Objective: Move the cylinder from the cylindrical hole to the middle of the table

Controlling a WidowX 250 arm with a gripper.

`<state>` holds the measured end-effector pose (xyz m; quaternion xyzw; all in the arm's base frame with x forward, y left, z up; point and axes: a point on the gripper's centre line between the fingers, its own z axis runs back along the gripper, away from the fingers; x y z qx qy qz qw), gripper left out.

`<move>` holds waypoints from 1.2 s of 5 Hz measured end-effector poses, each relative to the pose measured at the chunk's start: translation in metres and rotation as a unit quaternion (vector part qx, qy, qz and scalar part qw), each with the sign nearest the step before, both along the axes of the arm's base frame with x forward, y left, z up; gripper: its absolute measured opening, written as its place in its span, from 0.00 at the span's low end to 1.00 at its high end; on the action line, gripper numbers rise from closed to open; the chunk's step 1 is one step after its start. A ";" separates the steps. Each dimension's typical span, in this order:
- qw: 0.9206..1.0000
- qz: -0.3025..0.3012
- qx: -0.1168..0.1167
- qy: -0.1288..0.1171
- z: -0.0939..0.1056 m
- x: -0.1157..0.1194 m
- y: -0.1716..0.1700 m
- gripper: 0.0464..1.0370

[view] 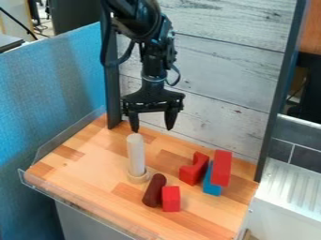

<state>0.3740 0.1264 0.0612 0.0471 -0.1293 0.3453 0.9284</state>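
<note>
**Pale planks (238, 56) back a butcher-block desk (81, 164)**

We see weathered boards upright between two dark posts (279, 89). Along our desk's near and left edges runs a clear rim (63, 132). A blue partition (50, 84) stands at the picture's left; at its right, we find grey tiles (288, 140) above a ridged white surface (288, 187).

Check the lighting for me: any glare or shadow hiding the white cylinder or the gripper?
Camera view: soft light, with neither glare nor heavy shadow hiding the upright white cylinder or the open gripper; pale reflections along the clear rim; the black arm reads dark, with little surface detail.
</note>
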 end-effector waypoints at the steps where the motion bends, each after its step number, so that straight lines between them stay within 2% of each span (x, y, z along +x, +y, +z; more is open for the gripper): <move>1: 1.000 0.008 -0.003 -0.001 0.000 -0.003 0.010 0.96; 2: 1.000 0.017 0.006 0.001 0.009 0.000 0.015 0.96; 3: 1.000 0.017 0.010 0.016 0.003 -0.002 0.017 0.96; 4: 1.000 0.015 0.013 0.018 0.002 -0.003 0.018 0.96; 5: 0.999 0.016 0.011 0.037 -0.008 -0.006 0.020 0.96; 6: 0.999 0.011 0.012 0.041 -0.008 -0.007 0.020 0.96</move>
